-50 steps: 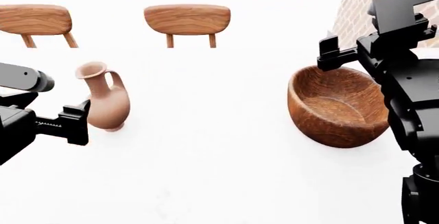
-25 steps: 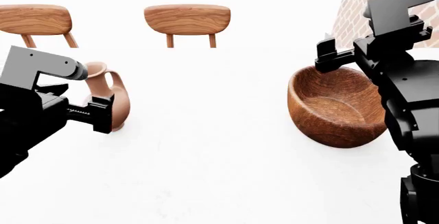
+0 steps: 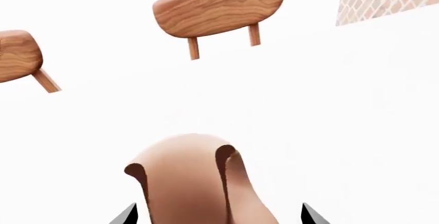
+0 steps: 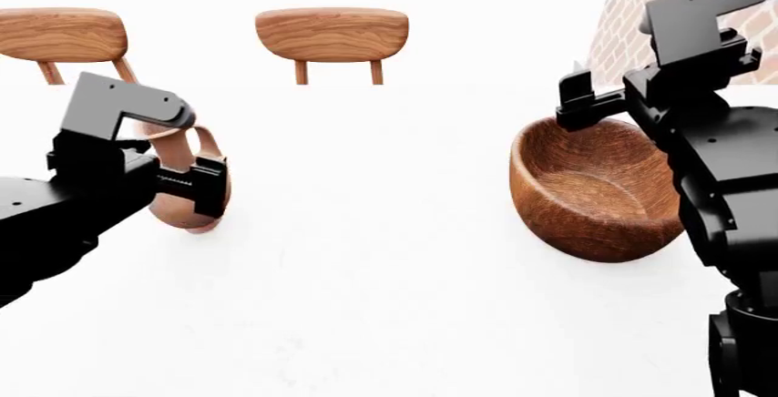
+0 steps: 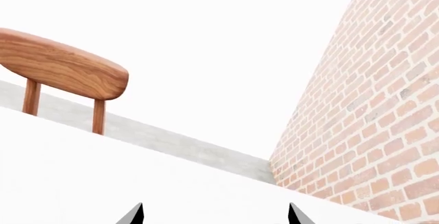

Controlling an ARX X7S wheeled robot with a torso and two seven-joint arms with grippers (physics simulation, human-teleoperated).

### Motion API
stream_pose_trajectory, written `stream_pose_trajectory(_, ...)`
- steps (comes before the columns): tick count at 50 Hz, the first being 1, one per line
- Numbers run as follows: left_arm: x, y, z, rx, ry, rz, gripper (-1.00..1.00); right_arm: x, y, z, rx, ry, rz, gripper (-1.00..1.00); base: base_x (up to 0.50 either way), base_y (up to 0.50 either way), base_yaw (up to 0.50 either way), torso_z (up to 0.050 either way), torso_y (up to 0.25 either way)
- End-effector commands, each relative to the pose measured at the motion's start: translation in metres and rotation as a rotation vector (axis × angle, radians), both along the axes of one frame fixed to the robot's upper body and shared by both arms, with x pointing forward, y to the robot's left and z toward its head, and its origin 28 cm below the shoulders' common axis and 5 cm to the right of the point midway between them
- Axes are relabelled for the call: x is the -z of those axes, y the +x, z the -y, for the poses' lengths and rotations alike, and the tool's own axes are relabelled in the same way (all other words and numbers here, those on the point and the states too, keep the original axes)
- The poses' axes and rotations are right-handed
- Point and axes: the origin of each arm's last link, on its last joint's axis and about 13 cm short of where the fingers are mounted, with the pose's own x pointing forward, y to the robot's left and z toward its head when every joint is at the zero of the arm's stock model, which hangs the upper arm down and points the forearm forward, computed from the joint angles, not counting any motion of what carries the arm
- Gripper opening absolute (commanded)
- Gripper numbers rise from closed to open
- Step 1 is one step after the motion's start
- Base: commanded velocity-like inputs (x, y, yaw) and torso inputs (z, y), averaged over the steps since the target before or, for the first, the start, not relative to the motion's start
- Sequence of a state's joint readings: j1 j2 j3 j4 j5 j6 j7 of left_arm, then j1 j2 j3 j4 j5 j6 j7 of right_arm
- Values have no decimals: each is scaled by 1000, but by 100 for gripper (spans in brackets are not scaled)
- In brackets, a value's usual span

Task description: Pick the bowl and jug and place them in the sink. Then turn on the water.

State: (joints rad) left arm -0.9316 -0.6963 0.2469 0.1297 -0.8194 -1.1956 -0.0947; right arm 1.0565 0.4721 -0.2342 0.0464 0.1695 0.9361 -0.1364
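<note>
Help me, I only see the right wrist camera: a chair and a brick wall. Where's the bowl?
Observer: The bowl sits on the white table, right under the right gripper, which hangs over its far rim.
Operator: Is anything inside it?
Observer: No, the head view shows only bare wood inside.
Operator: And the jug?
Observer: The jug stands between the left gripper's open fingertips, not squeezed yet.

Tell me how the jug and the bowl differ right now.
The jug is pale pink, narrow and upright; the bowl is reddish-brown wood, wide and open at the top. The left tool straddles the jug, while the right tool sits at the bowl's rim. Both rest on the white table.
</note>
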Motion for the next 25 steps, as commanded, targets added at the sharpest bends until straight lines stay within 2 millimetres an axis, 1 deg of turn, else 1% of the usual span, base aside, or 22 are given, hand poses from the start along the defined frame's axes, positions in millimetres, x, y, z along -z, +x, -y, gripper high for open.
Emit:
stream_pose_trajectory(1,2,9,0,-22,8,10,-100,2,-1,1,3,-1,-3,100,0,0,0,0,0)
stream_pose_trajectory(7,-1,7,-3,-47,-2,30,-100,2,-1,2,1,-5,-7,100,0,0,0,0,0)
stream_pose_trajectory(14,-8,6,-7,-74,-22,71,-100,-5,-8,4,-11,-45,-19,100,0,0,0,0,0)
stream_pose_trajectory(18,-15,7,-7,-79,-33,106,-100,-11,-15,6,-61,-84,-47,100,0,0,0,0,0)
stream_pose_trajectory(21,-20,7,-7,-76,-42,133,-100,-17,-24,8,-117,-127,-101,100,0,0,0,0,4)
stream_pose_trajectory(25,-25,7,-6,-74,-48,163,-100,-32,-37,12,-159,-190,-176,100,0,0,0,0,0)
